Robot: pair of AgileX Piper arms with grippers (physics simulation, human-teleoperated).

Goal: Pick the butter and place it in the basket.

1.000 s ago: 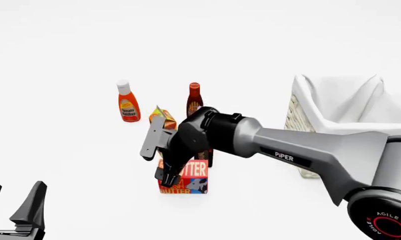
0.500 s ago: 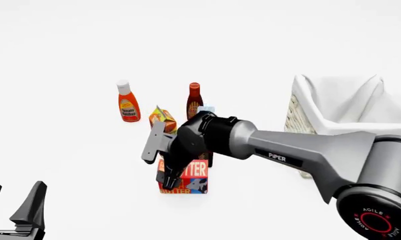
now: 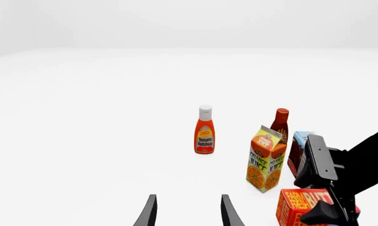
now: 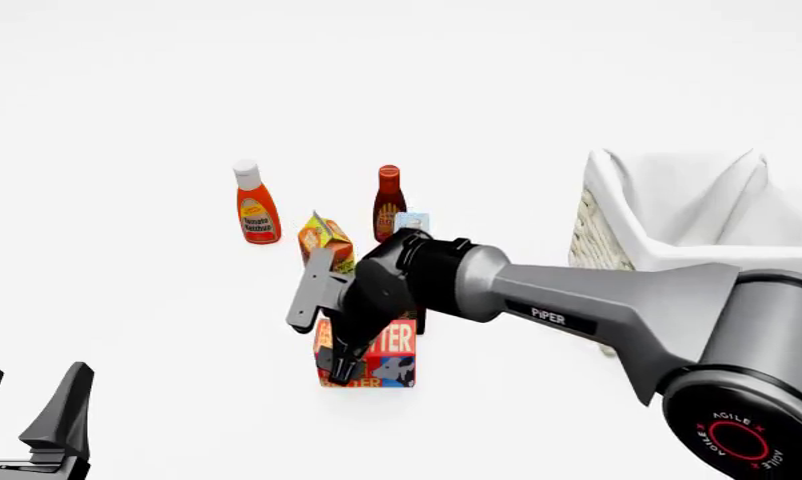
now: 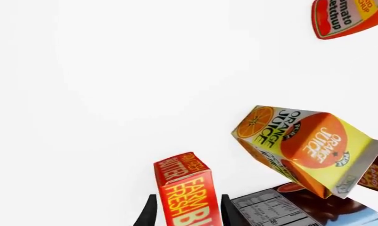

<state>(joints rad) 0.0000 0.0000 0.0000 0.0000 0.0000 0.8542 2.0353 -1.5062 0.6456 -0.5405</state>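
— Where do we look from in the front view?
— From above and behind our arms, down across the table (image 4: 134,90) toward its far side.
— And our wrist views?
— The left one sits low and back at the near left, facing far. The right one hangs close over the butter (image 5: 187,193). All three share the orange juice carton (image 4: 325,240).

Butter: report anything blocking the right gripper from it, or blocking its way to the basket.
Nothing visible stands between the right gripper and the butter; its fingers already straddle the carton. The table stretch toward the basket looks open, with the orange juice carton behind.
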